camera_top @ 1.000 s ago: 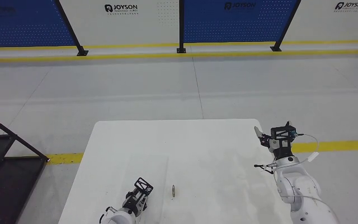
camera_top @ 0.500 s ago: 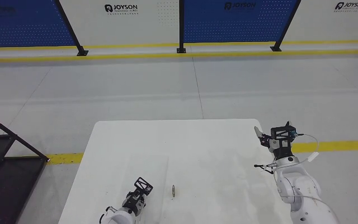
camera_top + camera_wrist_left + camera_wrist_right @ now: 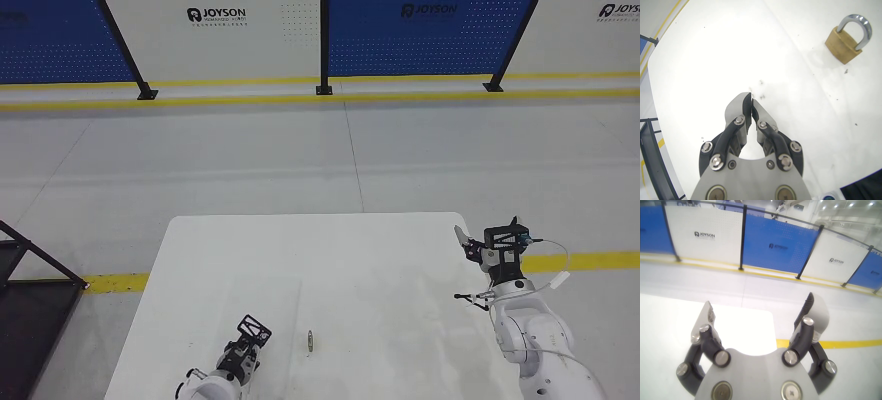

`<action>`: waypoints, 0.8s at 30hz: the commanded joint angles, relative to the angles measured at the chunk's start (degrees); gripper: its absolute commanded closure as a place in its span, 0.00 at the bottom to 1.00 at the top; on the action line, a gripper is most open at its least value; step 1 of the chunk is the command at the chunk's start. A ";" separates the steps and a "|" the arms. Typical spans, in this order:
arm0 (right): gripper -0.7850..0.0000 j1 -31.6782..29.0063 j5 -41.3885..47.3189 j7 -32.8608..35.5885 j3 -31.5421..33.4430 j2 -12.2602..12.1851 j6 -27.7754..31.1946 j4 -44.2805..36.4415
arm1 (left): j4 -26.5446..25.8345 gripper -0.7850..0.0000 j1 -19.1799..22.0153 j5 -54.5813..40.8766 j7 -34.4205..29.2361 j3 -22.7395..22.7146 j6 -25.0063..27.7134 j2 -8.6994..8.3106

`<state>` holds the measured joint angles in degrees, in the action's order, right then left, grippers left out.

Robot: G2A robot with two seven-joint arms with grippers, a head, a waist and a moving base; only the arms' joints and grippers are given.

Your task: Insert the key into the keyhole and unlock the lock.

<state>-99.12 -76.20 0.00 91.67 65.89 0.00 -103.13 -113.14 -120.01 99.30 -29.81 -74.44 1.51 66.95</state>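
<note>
- At the lower edge of the top view, left of centre, the left gripper (image 3: 751,98) sits low over the white table (image 3: 350,260). Its pads meet at the tips with nothing seen between them, and its arm is cut off by the frame.
- Just right of it, apart, a brass padlock (image 3: 844,47) stands upright, its silver shackle seated in the body. Its keyhole is hidden, and from above it is a mere speck.
- At the table's right edge, mid-frame, the right gripper (image 3: 759,302) stands spread wide, holding nothing.
- Across the top of the frame, blue and white barrier panels (image 3: 420,40) line the floor.
</note>
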 commanded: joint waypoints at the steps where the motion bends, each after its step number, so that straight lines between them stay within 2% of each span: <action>1: 0.00 0.00 0.00 0.00 0.00 0.00 0.00 0.00 | -1.16 1.00 -0.48 -1.21 0.50 -0.66 -0.12 -0.03; 6: 0.00 0.00 0.00 0.00 0.00 0.00 0.00 0.00 | -6.32 1.00 -2.82 -8.00 5.76 -4.46 1.32 -0.28; 11: 0.00 0.02 0.04 0.00 0.01 0.01 0.00 0.02 | -8.22 1.00 -6.03 -16.12 18.89 -10.21 8.28 -0.89; 14: 0.00 -0.60 -1.48 -0.35 -0.47 -0.03 1.85 -0.46 | -6.97 1.00 -7.23 -23.05 28.73 -14.38 14.98 -1.26; 19: 0.00 -4.25 -7.16 -1.07 -4.14 -0.03 5.46 -4.89 | -1.55 1.00 -7.99 -34.80 43.02 -20.41 29.33 -1.83; 24: 0.00 -9.77 -17.61 -2.71 -10.97 -0.09 8.94 -10.03 | 4.01 1.00 -6.66 -36.91 52.01 -22.74 35.84 -2.01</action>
<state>-107.78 -91.11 -2.30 82.25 65.83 8.25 -112.16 -110.45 -126.94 62.30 20.21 -97.06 36.34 64.94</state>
